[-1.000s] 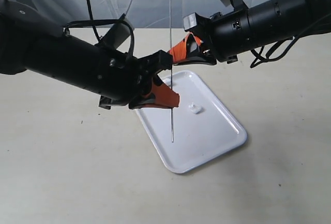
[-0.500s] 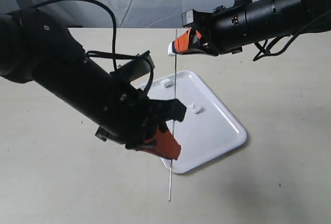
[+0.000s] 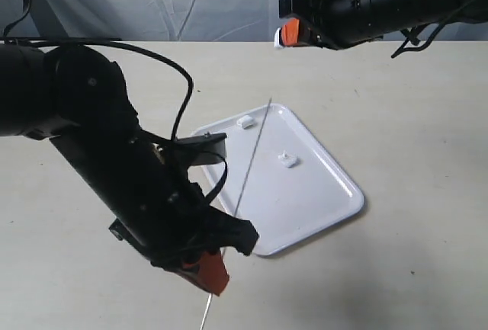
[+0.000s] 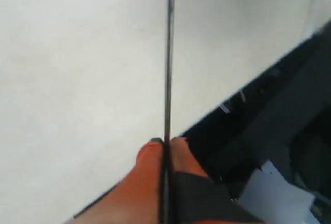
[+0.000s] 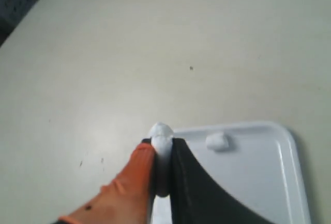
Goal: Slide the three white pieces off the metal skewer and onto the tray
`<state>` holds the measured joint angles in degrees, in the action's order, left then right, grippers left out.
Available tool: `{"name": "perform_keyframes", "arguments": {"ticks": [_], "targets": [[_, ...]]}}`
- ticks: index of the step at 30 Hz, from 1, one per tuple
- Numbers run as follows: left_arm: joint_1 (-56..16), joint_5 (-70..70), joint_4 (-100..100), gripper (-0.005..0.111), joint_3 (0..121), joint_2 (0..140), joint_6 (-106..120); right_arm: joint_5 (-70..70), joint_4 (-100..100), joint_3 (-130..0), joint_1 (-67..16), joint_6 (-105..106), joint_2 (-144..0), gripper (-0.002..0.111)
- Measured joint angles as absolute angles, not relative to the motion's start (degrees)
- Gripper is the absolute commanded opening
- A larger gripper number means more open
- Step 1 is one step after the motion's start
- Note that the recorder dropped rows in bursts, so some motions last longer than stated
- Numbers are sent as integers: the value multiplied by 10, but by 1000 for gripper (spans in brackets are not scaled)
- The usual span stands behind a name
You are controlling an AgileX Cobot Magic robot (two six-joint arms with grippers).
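The white tray (image 3: 316, 197) lies on the table with two white pieces on it, one by its far rim (image 3: 245, 123) and one near the middle (image 3: 287, 160). The third white piece (image 3: 277, 37) sits pinched in my right gripper (image 3: 284, 34), high above the table behind the tray. In the right wrist view this piece (image 5: 161, 133) bulges between the jaws of the right gripper (image 5: 161, 144), with the tray (image 5: 258, 182) and one piece on it (image 5: 216, 140) below. My left gripper (image 3: 210, 273) is shut on the bare metal skewer (image 3: 248, 166), low near the front. The skewer (image 4: 169, 53) runs out past the left gripper (image 4: 166, 144).
The beige table (image 3: 412, 116) stretches around the tray, with a grey cloth backdrop (image 3: 191, 2) behind. The left arm's black cable (image 3: 183, 94) loops above its body. Dark equipment (image 4: 279, 131) shows beyond the table edge in the left wrist view.
My left gripper has drawn the skewer down and toward the front, out of the last white piece. My right gripper has lifted back and up, keeping that piece.
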<state>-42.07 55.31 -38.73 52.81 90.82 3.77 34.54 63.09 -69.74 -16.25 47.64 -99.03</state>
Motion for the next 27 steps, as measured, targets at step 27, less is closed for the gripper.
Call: {"name": "perform_keyframes", "arguments": {"ticks": [27], "targets": [[-330, 188, -318, 0, 487, 824, 60, 174, 750, -507, -162, 663, -888, 42]]}}
